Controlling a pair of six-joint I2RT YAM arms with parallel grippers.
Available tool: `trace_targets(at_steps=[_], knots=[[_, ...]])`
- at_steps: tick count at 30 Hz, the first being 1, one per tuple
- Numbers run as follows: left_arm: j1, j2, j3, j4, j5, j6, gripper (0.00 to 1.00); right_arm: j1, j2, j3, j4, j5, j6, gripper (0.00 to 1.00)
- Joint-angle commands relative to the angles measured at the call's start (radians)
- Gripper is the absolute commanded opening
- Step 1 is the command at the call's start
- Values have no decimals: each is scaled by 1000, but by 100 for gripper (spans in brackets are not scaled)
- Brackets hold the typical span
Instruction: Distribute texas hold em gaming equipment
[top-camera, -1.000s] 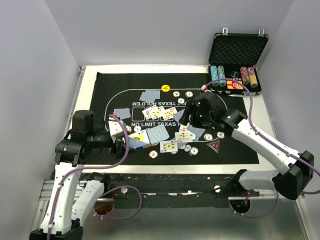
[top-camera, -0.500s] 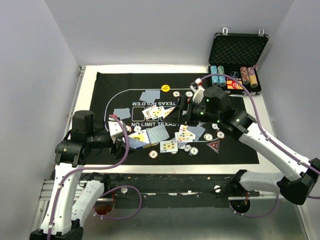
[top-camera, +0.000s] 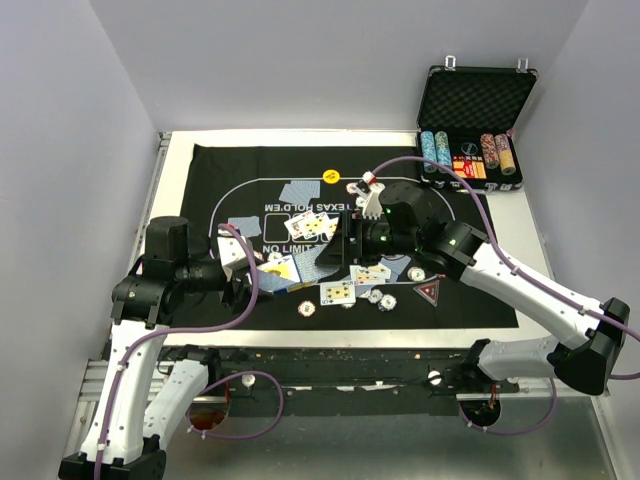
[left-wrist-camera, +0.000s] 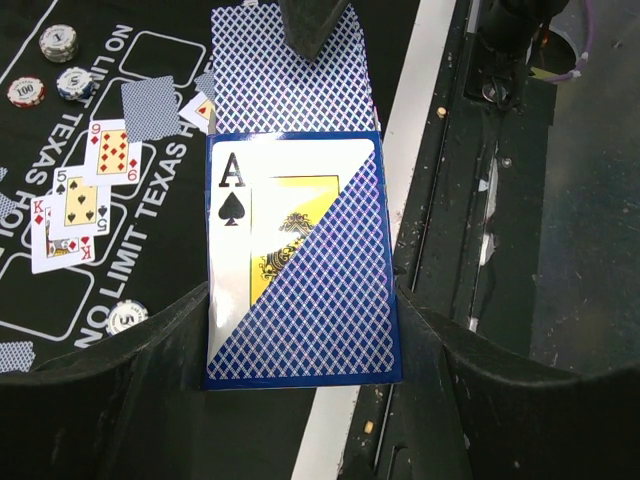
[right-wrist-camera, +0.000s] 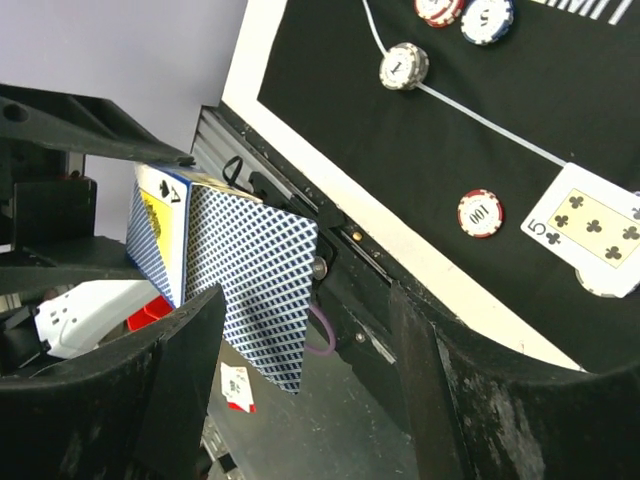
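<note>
My left gripper (left-wrist-camera: 300, 335) is shut on a blue card box (left-wrist-camera: 300, 260) showing an ace of spades, held over the mat's near left edge (top-camera: 278, 270). A blue-backed card (left-wrist-camera: 285, 85) sticks out of the box's far end. My right gripper (right-wrist-camera: 300, 330) is open, its jaws wide either side of that card (right-wrist-camera: 255, 290); one fingertip (left-wrist-camera: 315, 25) touches the card's end. In the top view the right gripper (top-camera: 338, 250) is just right of the box. Face-up cards (top-camera: 338, 291), striped chips (top-camera: 385, 301), a yellow button (top-camera: 331, 177) and a dark red triangular marker (top-camera: 428, 292) lie on the mat.
The black felt mat (top-camera: 230, 170) covers the white table. An open black foam-lined case (top-camera: 475, 100) stands at the back right with chip stacks (top-camera: 435, 150) in it. More face-up cards (left-wrist-camera: 75, 200) and chips (left-wrist-camera: 58, 42) lie beyond the left gripper.
My right arm has shifted a little left over the mat, bringing its gripper closer to the box in my left gripper. The left gripper has barely moved.
</note>
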Motion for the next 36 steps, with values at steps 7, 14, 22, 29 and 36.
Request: trace_targets(at_steps=[7, 14, 22, 29, 36], knots=[[5, -4, 39, 29, 54, -19, 19, 5, -29, 40, -86, 116, -10, 52], [5, -2, 39, 31, 52, -18, 19, 6, -49, 67, -77, 101, 26, 34], [5, -8, 36, 29, 51, -18, 19, 5, -64, 99, -144, 165, -3, 33], [5, -13, 36, 29, 49, -19, 19, 5, -69, 106, -160, 175, -3, 27], [5, -13, 39, 28, 49, -18, 19, 3, -66, 109, -160, 181, 3, 11]])
